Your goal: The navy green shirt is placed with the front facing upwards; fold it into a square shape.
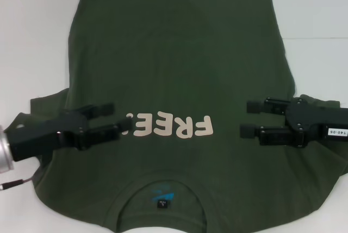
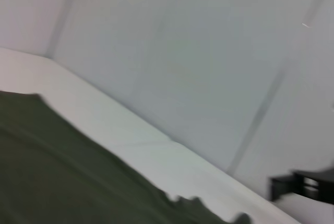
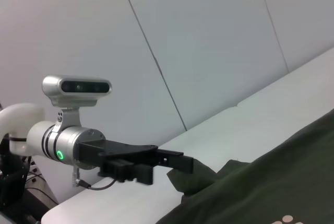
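Dark olive cotton fills the white table (image 1: 38,37): the navy green shirt (image 1: 179,64) lies flat, front up, collar nearest the robot, hem at the far edge. Left gripper (image 1: 120,117) over the shirt's left side, fingers parted a moderate gap, nothing between them. Right gripper (image 1: 249,118) mirrors it on the right, fingers likewise apart and empty. Cream chest lettering shows "FREE" before the left gripper covers the rest; the right gripper's white sticker reads "T40-06".

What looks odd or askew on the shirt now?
The navy green shirt lies flat, collar nearest the robot. Its sleeves are rumpled beneath the left gripper and right gripper, whose jaws are open. No damage shows.
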Tool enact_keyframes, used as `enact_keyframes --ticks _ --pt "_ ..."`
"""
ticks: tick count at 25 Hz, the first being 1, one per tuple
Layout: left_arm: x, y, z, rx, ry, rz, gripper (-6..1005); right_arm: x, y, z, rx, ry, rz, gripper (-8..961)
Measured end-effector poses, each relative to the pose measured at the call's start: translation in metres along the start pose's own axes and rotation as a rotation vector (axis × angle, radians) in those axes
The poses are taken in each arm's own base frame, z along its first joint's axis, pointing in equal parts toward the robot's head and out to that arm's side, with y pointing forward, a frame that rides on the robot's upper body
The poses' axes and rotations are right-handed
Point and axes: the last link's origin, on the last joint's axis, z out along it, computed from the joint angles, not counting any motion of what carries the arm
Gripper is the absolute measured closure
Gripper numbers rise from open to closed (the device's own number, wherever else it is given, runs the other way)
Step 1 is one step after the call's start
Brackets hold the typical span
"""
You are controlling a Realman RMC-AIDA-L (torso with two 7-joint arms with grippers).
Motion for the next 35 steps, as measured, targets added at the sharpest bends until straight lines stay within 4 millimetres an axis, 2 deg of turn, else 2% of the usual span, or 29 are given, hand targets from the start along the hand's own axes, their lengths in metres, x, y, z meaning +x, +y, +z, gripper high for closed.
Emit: enact_keyframes --ticks 11,12,18,28,35 --pt "-0.017 -0.031 -0.045 0.297 0.107 -0.124 139 0.000 -0.002 0.010 0.019 -0.011 0.012 62" --pt "-0.021 -0.038 -0.054 0.359 0.118 -0.154 138 0.001 -0.002 0.011 0.020 -0.012 0.011 62" --pt "-0.033 -0.049 -0.074 0.492 0.136 -0.196 141 0.001 -0.002 0.015 0.020 -0.016 0.013 62" --pt "-0.039 -0.061 -0.086 0.612 0.135 -0.205 158 0.001 -0.001 0.014 0.019 -0.023 0.022 63" --pt "-0.046 -0.066 -0.087 0.651 0.101 -0.212 169 0.003 -0.001 0.013 0.021 -0.024 0.025 64"
